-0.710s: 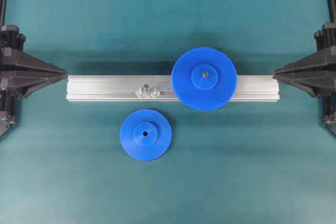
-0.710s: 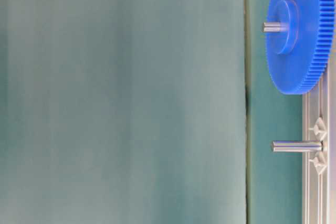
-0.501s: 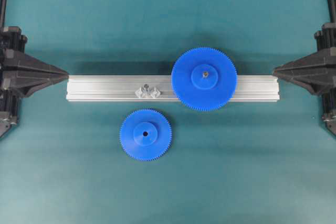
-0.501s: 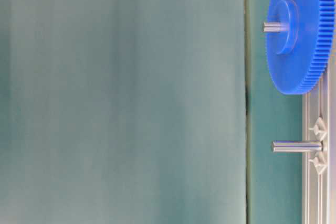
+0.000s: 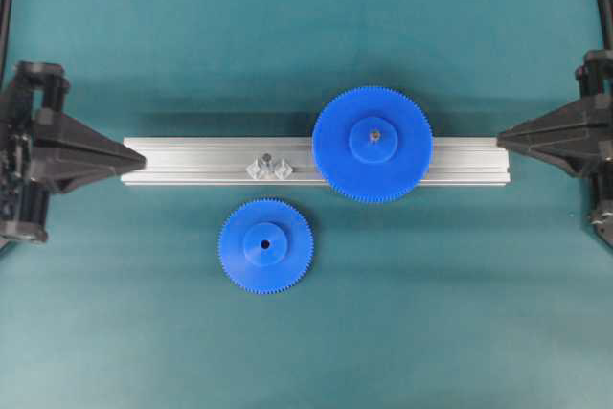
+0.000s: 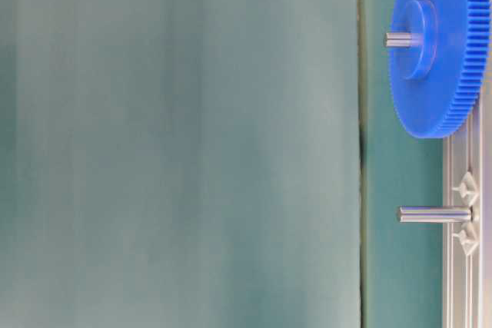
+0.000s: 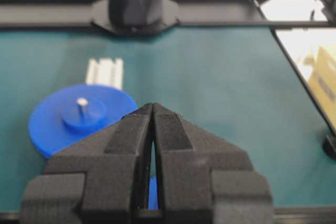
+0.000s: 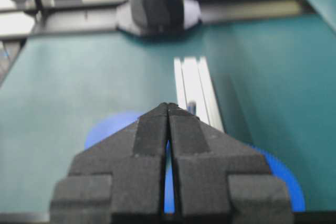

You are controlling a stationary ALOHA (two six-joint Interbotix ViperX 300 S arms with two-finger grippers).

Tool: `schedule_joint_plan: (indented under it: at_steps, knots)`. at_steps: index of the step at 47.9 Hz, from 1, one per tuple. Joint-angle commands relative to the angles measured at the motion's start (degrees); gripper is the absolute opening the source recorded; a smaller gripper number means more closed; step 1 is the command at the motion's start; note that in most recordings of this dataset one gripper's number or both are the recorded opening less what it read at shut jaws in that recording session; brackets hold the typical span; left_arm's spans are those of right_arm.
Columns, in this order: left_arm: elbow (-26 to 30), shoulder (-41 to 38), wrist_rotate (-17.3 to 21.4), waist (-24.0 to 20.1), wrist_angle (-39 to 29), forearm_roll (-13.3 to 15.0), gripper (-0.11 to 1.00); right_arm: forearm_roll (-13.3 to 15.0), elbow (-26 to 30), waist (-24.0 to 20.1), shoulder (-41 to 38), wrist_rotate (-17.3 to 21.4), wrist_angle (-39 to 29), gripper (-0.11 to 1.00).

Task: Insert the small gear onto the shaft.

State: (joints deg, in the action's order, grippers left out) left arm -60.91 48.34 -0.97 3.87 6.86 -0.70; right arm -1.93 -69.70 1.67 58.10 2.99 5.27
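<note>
Lying flat on the teal worktop (image 5: 460, 313), the small gear (image 5: 265, 245) sits just on the near side of the aluminium rail (image 5: 192, 161), hub up and dark centre hole showing — well apart from both hands. The left hand (image 5: 123, 154) points in from the worktop's left edge, its tip at the rail's left end; the gear lies to the right of it and nearer the front edge. The right hand (image 5: 499, 140) points in from the right edge, its tip at the rail's right end, farther from the gear.

The shaft (image 5: 269, 158) stands upright on the rail between two clear faceted brackets, just behind the small gear; in the table-level view it shows as a bare silvery pin (image 6: 433, 214). The large gear (image 5: 373, 144) sits on the rail to its right, on its own pin.

No readable writing shows.

Both arms reach roughly level. Each hand's fingers are pressed together with nothing between them — the left fingers (image 7: 128, 135) meet at a thin seam, as do the right fingers (image 8: 186, 135).
</note>
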Motion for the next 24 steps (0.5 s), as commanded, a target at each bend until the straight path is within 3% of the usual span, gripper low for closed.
schedule_joint_plan:
  at_steps: [1,14,24]
  knots:
    - [3.43,-2.64,0.0,1.41,-2.37,-0.09,0.0,-0.18,1.93,0.53,-0.88,0.53,-2.29,0.03]
    - [7.29,-11.25,-0.26,2.99,-6.15,-0.18,0.0,-0.18,3.78,1.85,-2.46,0.53,-9.23,0.03]
    - [9.4,-15.47,-1.41,2.99,-7.91,-0.18,0.0,-0.18,4.13,2.11,-3.78,0.53,-10.63,0.03]
